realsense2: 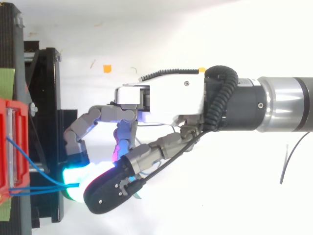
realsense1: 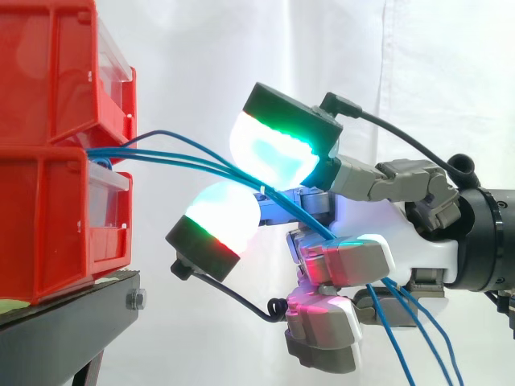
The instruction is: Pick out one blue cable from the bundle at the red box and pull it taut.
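Note:
Several thin blue cables (realsense1: 177,157) come out between the two stacked red bins (realsense1: 48,217) at the left and run right into my hand (realsense1: 418,241). They pass between an upper fingertip pad (realsense1: 269,153) glowing green and cyan and the lower thumb pad (realsense1: 225,213) glowing white and red, which close in on them. Past the palm the cables hang down at the lower right (realsense1: 418,338). One cable arcs a little higher than the others near the bin. From above, the hand (realsense2: 166,100) reaches left and the cables (realsense2: 39,186) meet the cyan pad (realsense2: 73,172).
The red bins (realsense2: 7,147) stand on a black stand (realsense1: 72,322) at the left edge, before a white curtain. A small orange scrap (realsense2: 107,68) lies on the white surface above the hand. The arm comes in from the right.

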{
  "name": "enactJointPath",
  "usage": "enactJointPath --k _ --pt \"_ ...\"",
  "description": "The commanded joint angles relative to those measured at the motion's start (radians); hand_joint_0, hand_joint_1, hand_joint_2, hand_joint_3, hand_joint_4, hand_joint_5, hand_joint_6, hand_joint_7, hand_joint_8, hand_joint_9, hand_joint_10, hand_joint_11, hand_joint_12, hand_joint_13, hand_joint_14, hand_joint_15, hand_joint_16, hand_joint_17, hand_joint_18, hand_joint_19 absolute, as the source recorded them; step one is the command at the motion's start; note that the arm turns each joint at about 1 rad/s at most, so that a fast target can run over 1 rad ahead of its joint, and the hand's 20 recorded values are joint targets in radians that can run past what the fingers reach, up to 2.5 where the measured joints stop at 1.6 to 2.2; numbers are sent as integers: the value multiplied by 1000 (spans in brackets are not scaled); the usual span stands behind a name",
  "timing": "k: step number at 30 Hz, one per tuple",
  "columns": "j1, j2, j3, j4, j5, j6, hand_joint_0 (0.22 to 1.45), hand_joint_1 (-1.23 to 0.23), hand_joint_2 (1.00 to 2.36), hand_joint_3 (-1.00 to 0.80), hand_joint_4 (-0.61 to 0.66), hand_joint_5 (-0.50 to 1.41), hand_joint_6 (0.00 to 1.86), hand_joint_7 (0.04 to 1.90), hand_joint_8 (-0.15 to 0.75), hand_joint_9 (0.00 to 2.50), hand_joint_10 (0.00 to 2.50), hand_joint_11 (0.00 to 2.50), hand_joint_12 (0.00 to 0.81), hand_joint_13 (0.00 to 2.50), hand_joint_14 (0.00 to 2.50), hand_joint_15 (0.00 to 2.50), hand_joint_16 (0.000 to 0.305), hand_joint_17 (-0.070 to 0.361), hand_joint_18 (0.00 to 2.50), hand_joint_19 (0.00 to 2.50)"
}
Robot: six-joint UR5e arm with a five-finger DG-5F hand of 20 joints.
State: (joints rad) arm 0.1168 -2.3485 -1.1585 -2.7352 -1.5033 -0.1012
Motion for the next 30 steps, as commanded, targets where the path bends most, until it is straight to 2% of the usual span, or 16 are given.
enactJointPath --k 1,7,13,16,19,23,25,27,30 --pt "0 0 0 0 0 0 612 -601 1015 -265 49 -60 772 1064 311 1510 27 774 394 1305 26 753 54 121 1066 1036" --pt "0 0 0 0 0 0 602 -677 1017 -199 60 -81 812 1010 327 1500 26 782 409 1321 24 759 58 130 1098 1022" --pt "0 -2 0 0 0 0 605 -764 1018 -121 85 -95 855 1056 339 1459 26 791 413 1303 25 754 61 137 1089 997" --pt "-2 0 0 -1 0 0 628 -829 1022 -94 102 -105 880 1096 332 1422 24 809 403 1272 25 766 58 130 1045 1000" --pt "0 0 0 -1 0 0 661 -878 1024 -92 70 -111 880 1228 332 1401 27 829 391 1251 28 769 55 124 1014 998" --pt "0 -2 0 -1 -8 0 742 -926 1021 -202 24 -116 894 1303 327 1379 25 828 385 1234 28 757 54 122 999 985" --pt "0 0 0 -1 -11 0 766 -927 1016 -263 0 -117 900 1294 321 1381 28 809 385 1233 27 758 54 122 990 975" --pt "0 0 2 -3 -18 0 801 -913 1008 -401 -51 -117 918 1253 320 1377 27 819 378 1227 28 761 54 122 980 972" --pt "-3 0 0 -15 -26 -3 819 -918 1002 -469 -111 -113 931 1283 315 1385 27 811 374 1229 26 760 53 120 977 970"
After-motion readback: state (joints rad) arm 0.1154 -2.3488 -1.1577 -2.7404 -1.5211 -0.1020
